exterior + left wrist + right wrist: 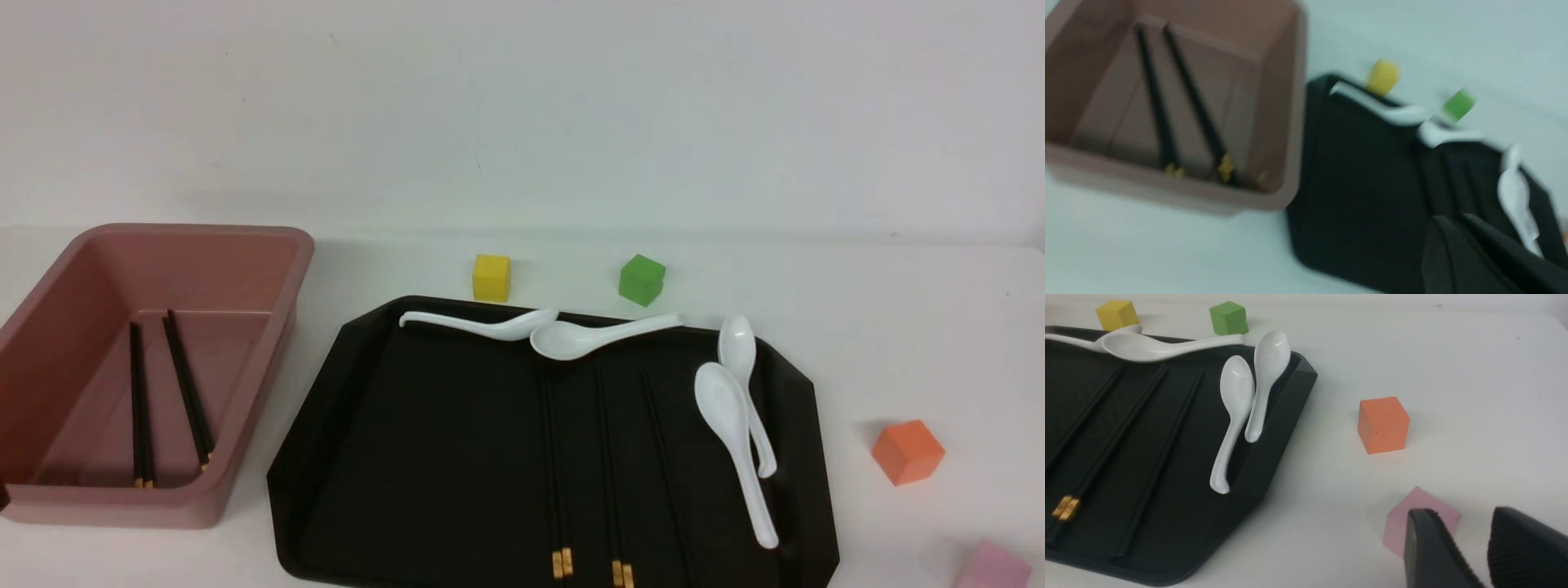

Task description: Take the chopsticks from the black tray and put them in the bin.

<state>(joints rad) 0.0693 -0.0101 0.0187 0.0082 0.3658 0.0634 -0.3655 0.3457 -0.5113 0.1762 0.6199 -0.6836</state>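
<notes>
Lying in bin (263, 349): chopsticks (140, 404); black tray (424, 457) holds more chopsticks, four spoons (722, 408).

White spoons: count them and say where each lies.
4. Two lie along the far rim of the black tray: left spoon, middle spoon. Two lie side by side by its right rim: far spoon, near spoon. None seems hidden.

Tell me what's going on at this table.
A two-armed robot is moving chopsticks from the black tray into the pink bin. Some chopsticks already lie in the bin. Other chopsticks remain on the tray beside four white soup spoons. The right fingers hover apart and empty near a pink cube, off the tray. The left fingers are shut.
</notes>
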